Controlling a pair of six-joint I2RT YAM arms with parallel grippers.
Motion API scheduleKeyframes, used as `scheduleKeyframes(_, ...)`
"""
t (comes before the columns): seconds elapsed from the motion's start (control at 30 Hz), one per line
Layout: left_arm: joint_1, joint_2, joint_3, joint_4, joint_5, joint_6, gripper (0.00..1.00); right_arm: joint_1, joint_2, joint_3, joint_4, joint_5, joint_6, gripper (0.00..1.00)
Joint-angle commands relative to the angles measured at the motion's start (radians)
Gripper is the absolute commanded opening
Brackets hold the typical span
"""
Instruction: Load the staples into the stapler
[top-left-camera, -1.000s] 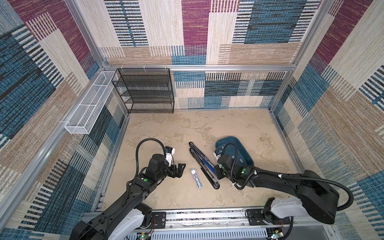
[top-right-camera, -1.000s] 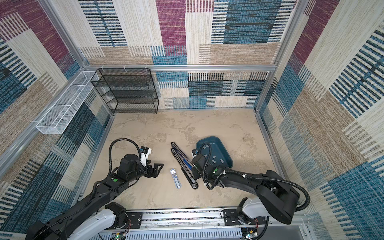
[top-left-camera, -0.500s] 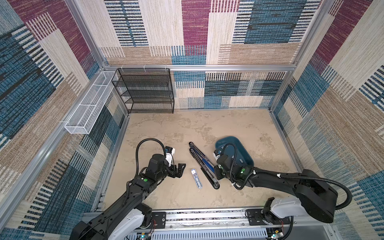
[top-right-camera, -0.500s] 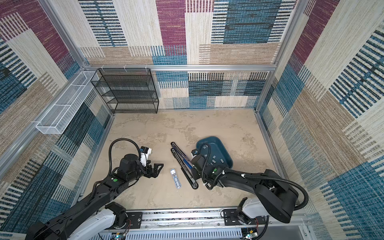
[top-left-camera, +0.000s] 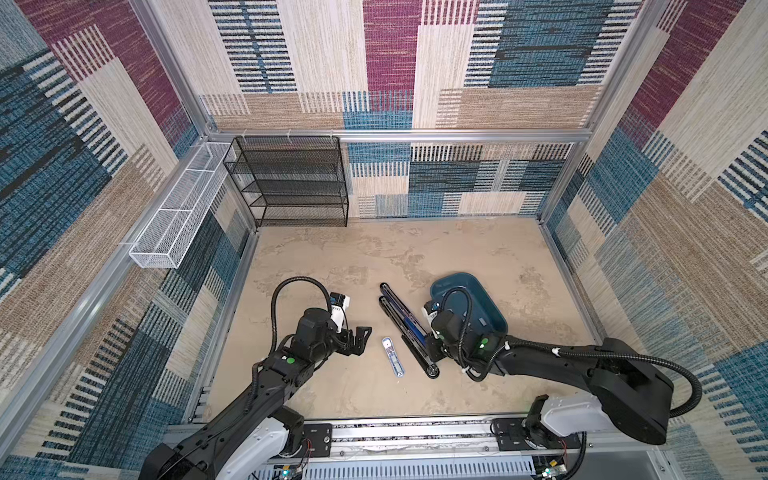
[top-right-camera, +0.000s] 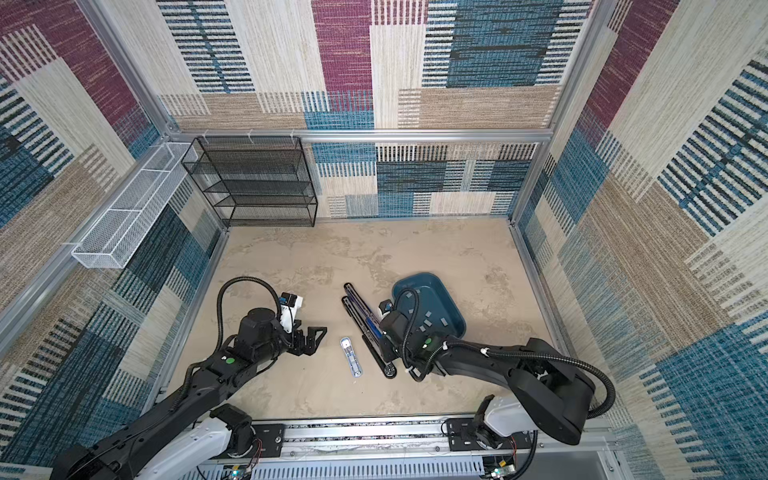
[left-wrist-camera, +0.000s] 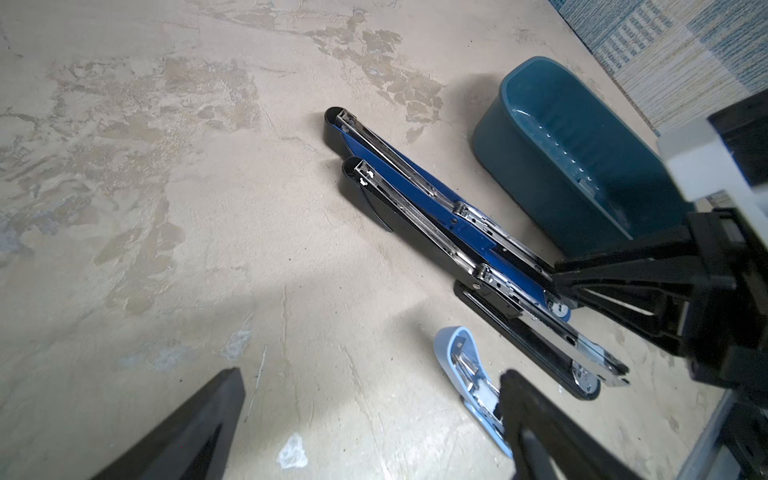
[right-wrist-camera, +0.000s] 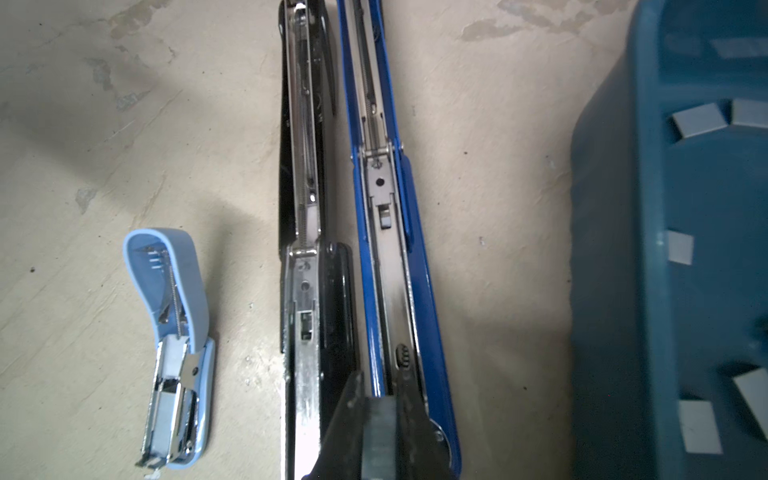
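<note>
Two long staplers lie folded open side by side, a blue stapler (right-wrist-camera: 409, 199) (top-left-camera: 409, 322) and a black stapler (right-wrist-camera: 303, 291) (top-left-camera: 415, 353). My right gripper (right-wrist-camera: 380, 386) (top-left-camera: 430, 349) is shut on a grey strip of staples (right-wrist-camera: 378, 436), right over the blue stapler's metal channel near its front end. More staples (right-wrist-camera: 700, 120) (top-right-camera: 428, 324) lie loose in the teal tray (right-wrist-camera: 602, 249) (top-left-camera: 492, 309) beside it. My left gripper (left-wrist-camera: 370, 376) (top-left-camera: 362, 340) hangs open and empty just left of a small light-blue stapler (left-wrist-camera: 465, 365) (top-left-camera: 392, 357), which also lies open.
A black wire shelf (top-left-camera: 291, 183) stands at the back left. A white mesh basket (top-left-camera: 178, 212) hangs on the left wall. Patterned walls close in three sides, and a metal rail (top-left-camera: 395, 432) runs along the front edge.
</note>
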Motion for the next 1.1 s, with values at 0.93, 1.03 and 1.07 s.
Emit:
scheduleKeyframes(0.93, 0.001, 0.000, 0.002, 0.028, 0.009, 0.013, 0.99, 0.014, -0.025, -0.001, 0.048, 0.065, -0.064, 0.06)
scheduleKeyframes(1.03, 0.002, 0.000, 0.000, 0.028, 0.009, 0.012, 0.99, 0.014, -0.025, -0.004, 0.054, 0.064, -0.067, 0.06)
scheduleKeyframes(1.07, 0.001, 0.000, 0.001, 0.028, 0.009, 0.012, 0.99, 0.014, -0.025, -0.005, 0.056, 0.062, -0.068, 0.06)
